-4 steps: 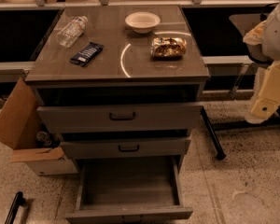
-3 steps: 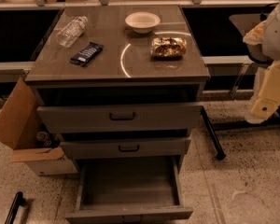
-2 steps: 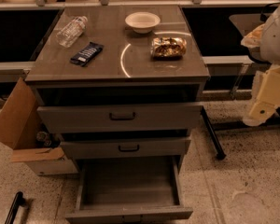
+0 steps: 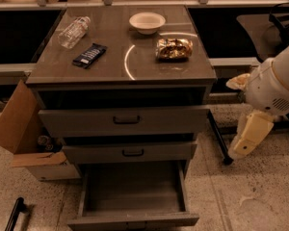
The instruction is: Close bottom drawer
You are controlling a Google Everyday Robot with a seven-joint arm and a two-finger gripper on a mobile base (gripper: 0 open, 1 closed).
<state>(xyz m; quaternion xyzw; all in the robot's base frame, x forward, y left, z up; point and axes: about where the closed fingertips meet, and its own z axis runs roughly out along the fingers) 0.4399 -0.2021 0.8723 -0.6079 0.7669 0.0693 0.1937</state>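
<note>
The bottom drawer (image 4: 133, 219) of the grey cabinet (image 4: 120, 76) is pulled far out toward me. Its long grey tray (image 4: 133, 189) is empty, and its low front panel lies at the bottom edge of the view. The middle drawer (image 4: 130, 152) and the top drawer (image 4: 125, 121) each stand slightly out. My gripper (image 4: 241, 148) hangs at the end of the white arm (image 4: 274, 85), to the right of the cabinet. It is apart from the cabinet and touches nothing.
On the cabinet top lie a plastic bottle (image 4: 73, 32), a dark snack bar (image 4: 89, 55), a white bowl (image 4: 147, 22) and a gold foil snack bag (image 4: 174, 48). An open cardboard box (image 4: 26, 138) stands left of the cabinet. A dark chair leg (image 4: 217, 141) stands right of it.
The arm and gripper have moved down and left, closer to the cabinet's right side. The drawers have not moved.
</note>
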